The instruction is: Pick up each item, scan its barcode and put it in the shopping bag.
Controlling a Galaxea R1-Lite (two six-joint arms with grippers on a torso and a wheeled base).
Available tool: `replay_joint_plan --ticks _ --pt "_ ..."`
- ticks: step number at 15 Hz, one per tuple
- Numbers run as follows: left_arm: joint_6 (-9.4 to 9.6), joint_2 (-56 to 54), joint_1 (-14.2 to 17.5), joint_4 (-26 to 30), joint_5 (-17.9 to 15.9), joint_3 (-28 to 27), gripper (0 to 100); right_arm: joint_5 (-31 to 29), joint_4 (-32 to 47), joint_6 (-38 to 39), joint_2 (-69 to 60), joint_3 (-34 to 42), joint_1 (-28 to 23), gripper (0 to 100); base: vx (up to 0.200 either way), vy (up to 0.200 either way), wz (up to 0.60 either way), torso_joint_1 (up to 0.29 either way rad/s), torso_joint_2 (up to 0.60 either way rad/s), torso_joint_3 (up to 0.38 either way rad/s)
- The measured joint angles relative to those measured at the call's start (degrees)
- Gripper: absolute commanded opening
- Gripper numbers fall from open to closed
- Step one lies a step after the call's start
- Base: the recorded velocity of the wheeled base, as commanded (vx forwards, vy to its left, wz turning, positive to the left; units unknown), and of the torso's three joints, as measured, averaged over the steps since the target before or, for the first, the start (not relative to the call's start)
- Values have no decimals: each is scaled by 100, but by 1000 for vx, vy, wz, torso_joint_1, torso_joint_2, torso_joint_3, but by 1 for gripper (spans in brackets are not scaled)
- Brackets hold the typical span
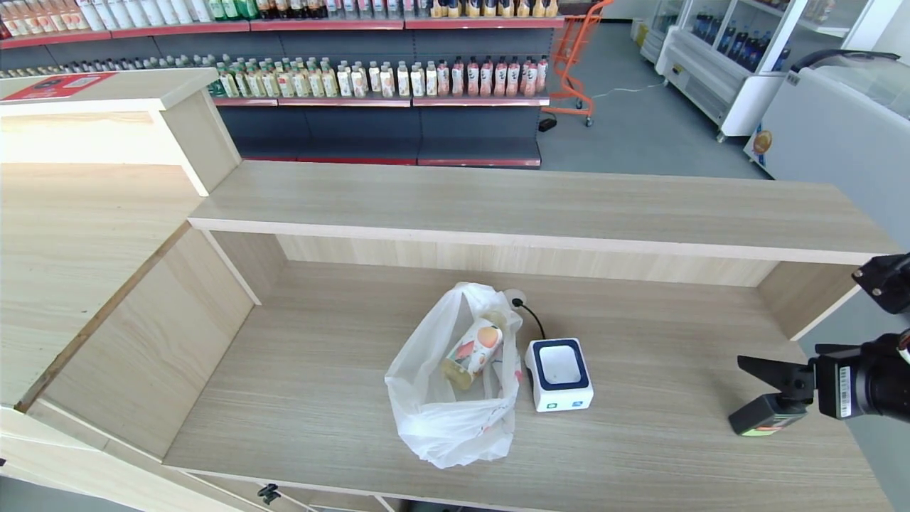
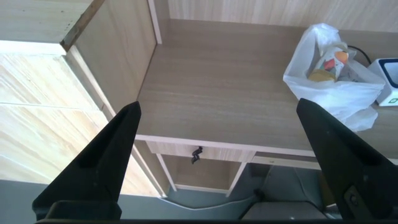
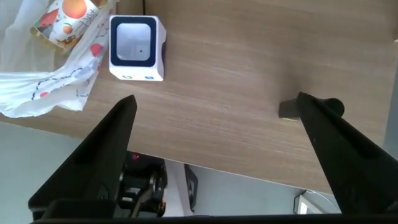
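Right tool [image 1: 739, 395] hangs released and empty, its two dark fingers [image 1: 775, 373] spread wide, well above the bench [image 1: 675, 441] near the far side edge at 3 o'clock from the scanner. Left tool [image 2: 219, 107] is likewise released, its fingers [image 2: 99, 168] far apart with nothing between them. It is held by the bench's near edge at about 7 o'clock from the shopping bag and well apart from it.

At the middle of the bench the shopping bag [image 1: 448, 419], thin white plastic with small red marks, lies slumped with its mouth gaping toward 12 o'clock. Inside it rests a bottle [image 1: 475, 346] with a pale label showing an orange fruit. The bottle is tilted, its long axis running from 1 o'clock to 7 o'clock, and the bag's walls rise around it.

Just beside the bag at its 3 o'clock stands the scanner [image 1: 559, 373], a small white box whose glass top is framed in dark blue. The bag's side seems to touch its near corner. A black cable [image 1: 533, 320] runs from the scanner's back toward 11 o'clock, to a round spot in the bench close behind the bag.

At 12 o'clock a raised ledge [image 1: 533, 206] of the same pale wood spans the bench, with side panels closing it at 9 and 3 o'clock. Beyond the ledge, store shelves [image 1: 384, 78] carry rows of drink bottles. An orange trolley [image 1: 576, 57] stands at about 1 o'clock and white freezers [image 1: 817, 121] at 2 o'clock.
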Motion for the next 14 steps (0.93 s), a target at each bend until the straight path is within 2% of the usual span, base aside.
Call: replay_joint_plan --ticks 5,6,11,14 --pt "0 0 -5 2 0 0 100 -44 -2 95 135 63 -2 100 -200 0 0 3 3 0" --pt "-1 0 0 0 0 0 100 -55 -10 98 163 84 -13 100 0 0 0 0 0 0" --pt "18 0 -5 2 0 0 100 -773 -139 -11 501 121 -355 100 0 -200 0 7 2 2" --pt "21 0 0 5 -2 0 100 -951 -344 -178 744 115 -480 100 0 -200 0 2 1 1"
